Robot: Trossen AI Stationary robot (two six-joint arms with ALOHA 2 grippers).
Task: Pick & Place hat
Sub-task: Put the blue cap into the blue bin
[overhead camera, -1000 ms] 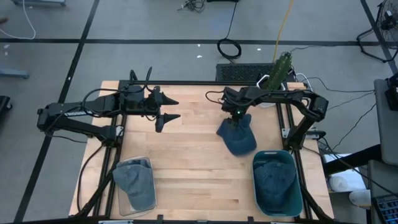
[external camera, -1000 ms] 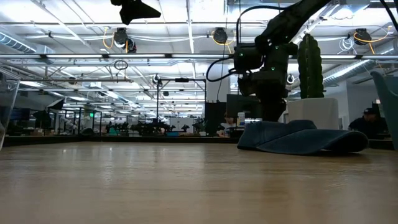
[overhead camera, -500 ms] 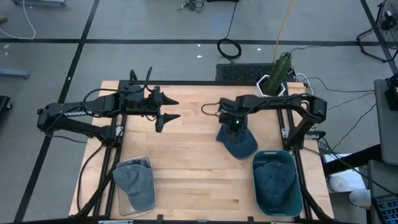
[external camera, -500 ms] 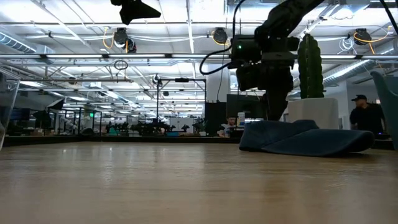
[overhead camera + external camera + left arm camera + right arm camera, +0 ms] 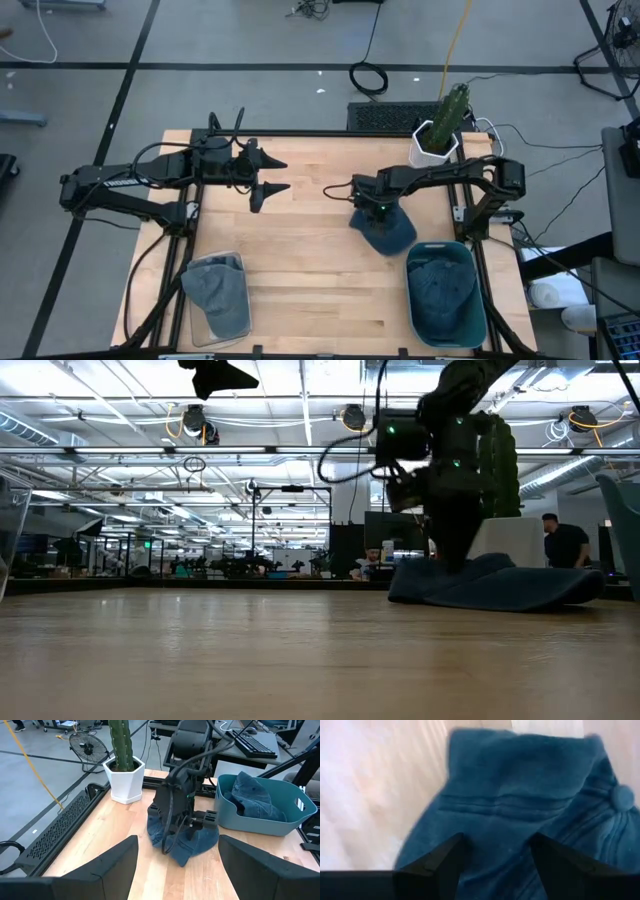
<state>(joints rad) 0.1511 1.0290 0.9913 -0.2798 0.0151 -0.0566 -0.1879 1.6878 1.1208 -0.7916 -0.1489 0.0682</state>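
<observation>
Your right gripper [image 5: 379, 207] sits low over the blue hat [image 5: 388, 229], which lies flat on the table [image 5: 300, 260] right of centre, just beside the teal bin [image 5: 446, 294] that already holds another hat. Wrist view: fingers [image 5: 439, 861] spread apart above the fabric, nothing clenched. Your left gripper [image 5: 268, 174] hovers well apart at the table's left-rear, jaws open and empty. A third hat lies in the clear bin [image 5: 216, 295] front-left.
</observation>
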